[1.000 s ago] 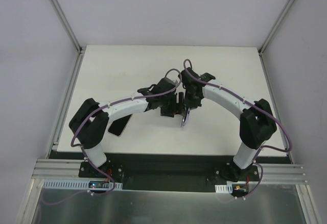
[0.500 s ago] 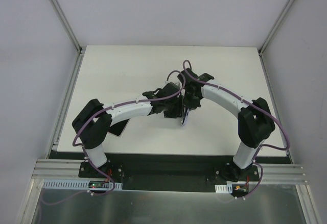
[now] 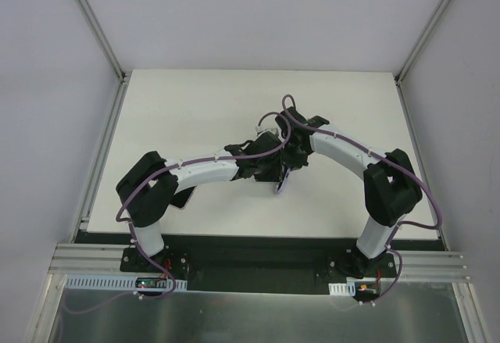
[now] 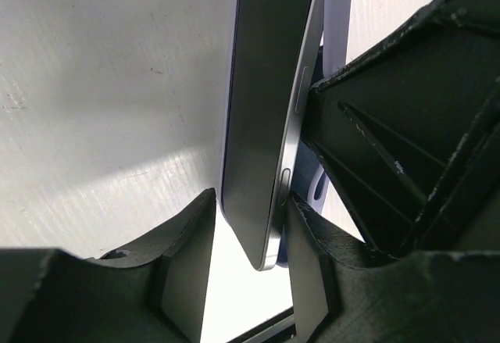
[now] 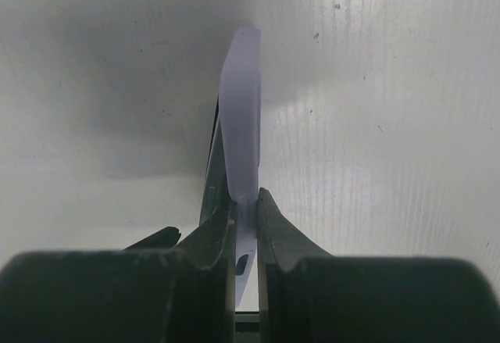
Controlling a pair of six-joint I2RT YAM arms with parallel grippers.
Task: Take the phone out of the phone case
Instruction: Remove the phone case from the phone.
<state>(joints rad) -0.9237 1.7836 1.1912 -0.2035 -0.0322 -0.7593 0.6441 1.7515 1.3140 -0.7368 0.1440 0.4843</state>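
Note:
The dark phone (image 4: 262, 116) with a metal edge stands on edge, partly peeled away from the lavender case (image 4: 336, 15). My left gripper (image 4: 251, 202) is open around the phone's lower corner: the right finger touches its edge, and a gap remains at the left finger (image 4: 187, 257). My right gripper (image 5: 245, 199) is shut on the case's rim (image 5: 242, 116), with the phone's dark edge (image 5: 211, 163) just to its left. In the top view both grippers meet at mid-table, left (image 3: 273, 173) and right (image 3: 289, 167), over the case (image 3: 282, 182).
White tabletop (image 3: 195, 108) with walls on three sides. A dark flat object (image 3: 184, 196) lies partly under my left arm near the front left. The right gripper's black body (image 4: 414, 124) is close beside the left fingers.
My left arm has come down a little, its gripper partly closing around the phone beside the right gripper. The right arm has barely moved.

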